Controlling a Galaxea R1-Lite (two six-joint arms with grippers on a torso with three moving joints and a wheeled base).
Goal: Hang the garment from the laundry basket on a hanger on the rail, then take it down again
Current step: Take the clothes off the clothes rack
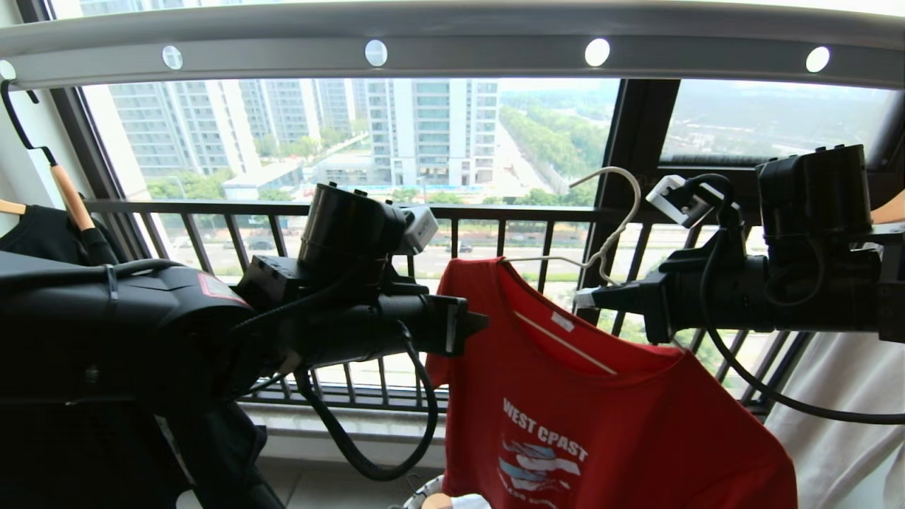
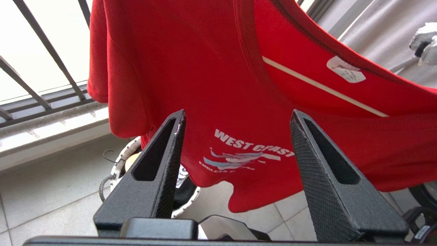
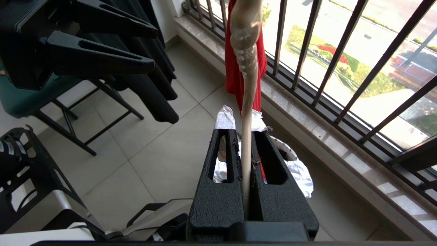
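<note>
Across the top of your head view runs the rail (image 1: 452, 53), a wide grey bar with round holes along it, and nothing of the task hangs from it: the hanger's hook is well below the bar, free in the air against the window.

Below it you have the garment (image 1: 601, 417), the red T-shirt with white lettering, draped on the hanger (image 1: 614, 219) with its print facing you. Its collar end near your right gripper sits lower than the far shoulder, so the shirt hangs tilted. The hanger's thin cream arm shows inside the open neck of the shirt.

Your right gripper (image 1: 583, 298) comes in from the right at about collar height, and its jaws are closed tight on the hanger's wire just below the twisted neck; in the right wrist view the wire (image 3: 246, 136) runs straight up from between the two clamped fingers. The shirt's whole weight therefore hangs from that grip.

Your left gripper (image 1: 466, 325) is on the other side, just beside the shirt's left shoulder and sleeve. Its jaws stand wide apart and hold nothing; in the left wrist view the two fingers (image 2: 164, 153) frame the shirt's front print, with the cloth beyond them and not between them.

Lowest and smallest, the laundry basket (image 2: 117, 164) sits on the tiled floor under the shirt's hem, with white clothes (image 3: 300, 174) inside it.
</note>
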